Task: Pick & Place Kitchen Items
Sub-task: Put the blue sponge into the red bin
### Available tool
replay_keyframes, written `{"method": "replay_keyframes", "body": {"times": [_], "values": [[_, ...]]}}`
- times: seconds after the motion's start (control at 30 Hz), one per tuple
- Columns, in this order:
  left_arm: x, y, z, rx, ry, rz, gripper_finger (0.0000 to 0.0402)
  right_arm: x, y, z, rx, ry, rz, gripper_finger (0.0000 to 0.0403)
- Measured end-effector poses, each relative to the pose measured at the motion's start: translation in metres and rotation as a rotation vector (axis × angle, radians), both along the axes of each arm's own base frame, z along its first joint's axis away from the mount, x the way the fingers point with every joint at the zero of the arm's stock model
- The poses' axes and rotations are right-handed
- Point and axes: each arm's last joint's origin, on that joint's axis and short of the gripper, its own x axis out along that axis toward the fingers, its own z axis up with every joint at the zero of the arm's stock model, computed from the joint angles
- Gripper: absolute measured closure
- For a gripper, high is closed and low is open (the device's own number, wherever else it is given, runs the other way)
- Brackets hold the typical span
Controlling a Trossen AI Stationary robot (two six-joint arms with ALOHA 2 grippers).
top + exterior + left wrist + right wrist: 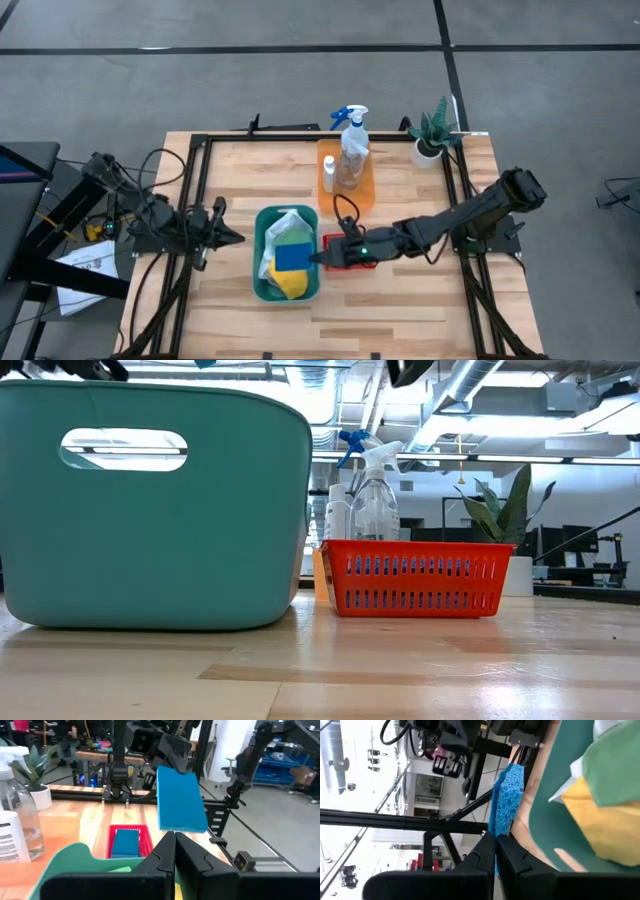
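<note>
My right gripper (322, 258) is shut on a blue sponge (292, 256), held over the teal bin (262, 285). The bin holds white (285, 225), green and yellow (288, 284) cloths. A second blue sponge (125, 842) lies in the red basket (145, 836) beside the bin, under my right arm. The clear spray bottle with a blue trigger (352, 140) and the small white bottle (329, 172) stand on an orange tray (365, 190) at the far middle. My left gripper (236, 238) is shut and empty, left of the bin. My right gripper pinches one short end of the sponge (499, 827) between its two fingers, one on each broad face. It comes from the table's right side, slanting down. The sponge (181, 800) hangs tilted below the fingers, lifted clear above the bin.
A green plant in a white pot (430, 140) stands at the far right corner. Black frame rails (198, 190) run along the table's left, far and right sides. Bare wood lies in front of the bin and basket (400, 670).
</note>
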Motion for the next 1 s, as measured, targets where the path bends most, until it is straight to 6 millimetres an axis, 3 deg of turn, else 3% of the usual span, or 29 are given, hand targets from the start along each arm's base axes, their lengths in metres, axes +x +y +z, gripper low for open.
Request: {"method": "replay_keyframes", "body": {"times": [0.27,0.53,0.7,0.83,1.0], "values": [[-0.012,0.013,-0.002,0.032,-0.054,-0.016,0.0401,-0.009,0.019,0.003,0.047,-0.014,-0.009,0.0403],[-0.012,0.020,-0.049,-0.127,-0.162,0.020,0.0401,-0.009,0.020,0.010,0.063,-0.077,-0.022,0.0403],[-0.006,0.027,-0.076,-0.150,-0.117,0.117,0.0401,-0.011,0.019,0.012,0.061,-0.076,-0.022,0.0403],[-0.003,0.035,-0.081,-0.121,-0.083,0.189,0.0401,-0.011,0.017,0.015,0.054,-0.086,-0.031,0.0403],[-0.001,0.043,-0.081,-0.076,-0.088,0.133,0.0401,-0.013,0.015,0.021,0.043,-0.106,-0.039,0.0403]]}}
